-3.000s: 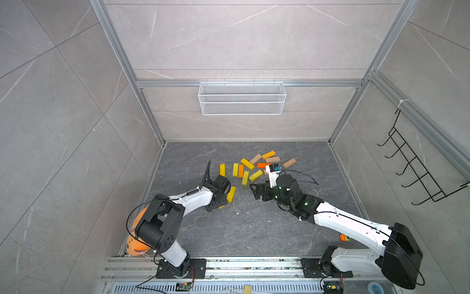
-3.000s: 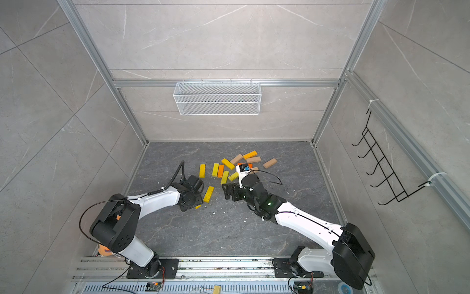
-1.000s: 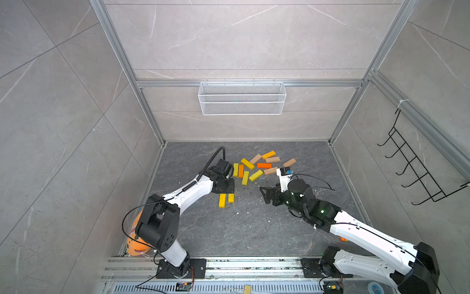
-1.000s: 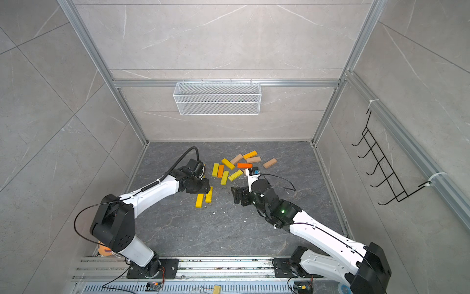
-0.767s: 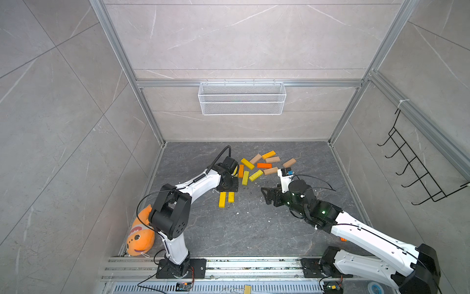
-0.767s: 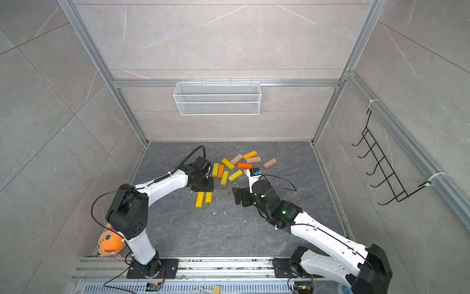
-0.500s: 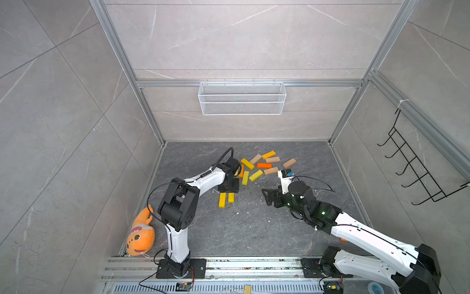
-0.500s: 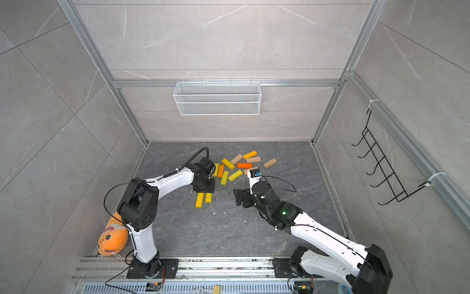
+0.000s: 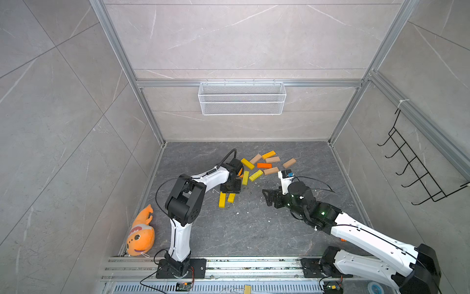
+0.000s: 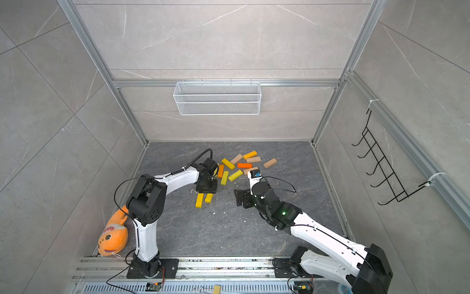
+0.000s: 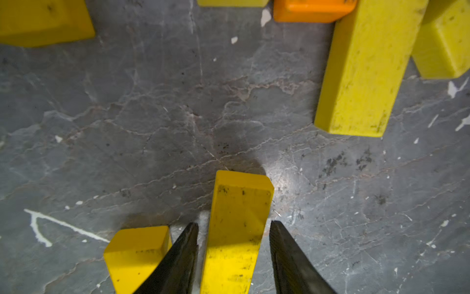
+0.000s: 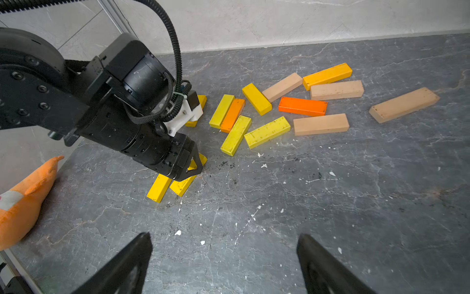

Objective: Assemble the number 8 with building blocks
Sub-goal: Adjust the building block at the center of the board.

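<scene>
Two yellow building blocks lie side by side on the dark floor. My left gripper points down over the right-hand yellow block, its fingers astride it with thin gaps on both sides; this block shows in a top view and the right wrist view. The other yellow block lies just outside one finger. Several more yellow, orange and tan blocks lie loose behind, among them an orange block. My right gripper hovers open over bare floor, empty.
An orange plush fish lies at the near left by the wall. A white wire basket hangs on the back wall and a black hook rack on the right wall. Grey walls close in three sides.
The left arm put a second yellow block beside the first, then its elbow swung up, uncovering the fish, and its jaws came down around the right-hand block, narrowing. The right arm moved a little to the right.
</scene>
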### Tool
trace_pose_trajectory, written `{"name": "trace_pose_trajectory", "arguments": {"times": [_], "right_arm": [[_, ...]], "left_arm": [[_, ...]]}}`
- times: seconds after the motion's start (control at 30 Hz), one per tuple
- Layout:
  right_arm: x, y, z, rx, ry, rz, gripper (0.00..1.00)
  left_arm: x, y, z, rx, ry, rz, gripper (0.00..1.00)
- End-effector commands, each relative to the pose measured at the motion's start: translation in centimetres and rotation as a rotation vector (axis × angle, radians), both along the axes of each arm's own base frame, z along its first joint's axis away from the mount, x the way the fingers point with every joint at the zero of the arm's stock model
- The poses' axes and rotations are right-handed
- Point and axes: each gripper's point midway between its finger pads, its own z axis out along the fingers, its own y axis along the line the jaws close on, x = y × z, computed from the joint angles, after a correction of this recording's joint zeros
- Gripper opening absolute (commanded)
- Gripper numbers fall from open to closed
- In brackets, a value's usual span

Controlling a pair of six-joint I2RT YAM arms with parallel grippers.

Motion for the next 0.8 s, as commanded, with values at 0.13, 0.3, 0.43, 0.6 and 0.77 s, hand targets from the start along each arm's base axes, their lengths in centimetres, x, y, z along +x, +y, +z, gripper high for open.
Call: {"name": "trace_pose_trajectory", "arguments": {"times": [0.13, 0.3, 0.43, 0.6, 0.77], "right_arm": [[-0.4, -0.7, -0.7, -0.032, 0.004, -0.013, 0.92], [-0.4, -0.8, -0.9, -0.036, 0.006, -0.014, 0.92], [-0.5, -0.9, -0.8, -0.04, 0.004, -0.015, 0.92], [-0.6, -1.2, -0.6, -0.042, -0.002, -0.019, 0.92], [-0.8, -1.5, -0.4, -0.042, -0.007, -0.023, 0.92]], "left_arm": [[0.4, -0.9, 0.1, 0.006, 0.005, -0.059, 0.43], [0.4, -2.8, 0.5, -0.007, -0.009, -0.156, 0.36], [0.0, -5.2, 1.4, -0.026, -0.023, -0.275, 0.3], [-1.5, -7.8, 2.9, -0.055, -0.04, -0.518, 0.23], [-3.3, -8.0, 3.6, -0.084, -0.028, -0.74, 0.22]]}}
